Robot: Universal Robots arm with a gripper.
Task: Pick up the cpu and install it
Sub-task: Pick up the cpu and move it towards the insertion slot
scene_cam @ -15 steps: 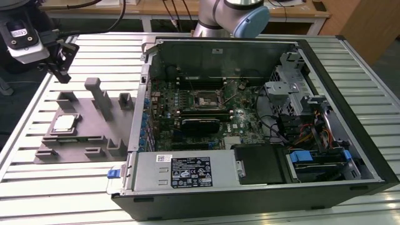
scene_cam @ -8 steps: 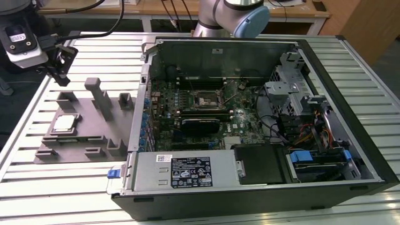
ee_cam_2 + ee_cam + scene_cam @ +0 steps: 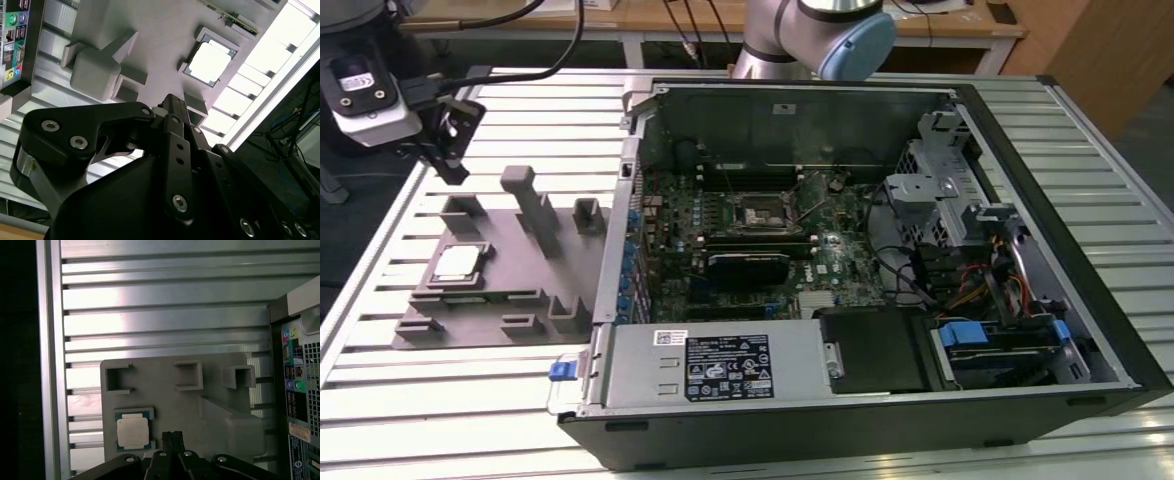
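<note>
Gripper [image 3: 454, 168] pinched narrow, holding nothing, hovers over the grey fixture plate [image 3: 500, 275]. In the exterior view the cpu [image 3: 458, 262] lies in its recess at six o'clock from it, untouched; open computer case [image 3: 854, 430] at three o'clock.

I am holding my gripper [image 3: 172, 436] above the grey fixture plate [image 3: 165, 407], its fingertips meeting and carrying nothing. The cpu [image 3: 133, 433] is lying flat in its framed pocket on that plate, just beside my fingertips and not touching them. The plate is resting on the slatted metal table [image 3: 165, 315]. The computer case [image 3: 300, 390] is standing alongside the plate, its coloured ports showing.
</note>
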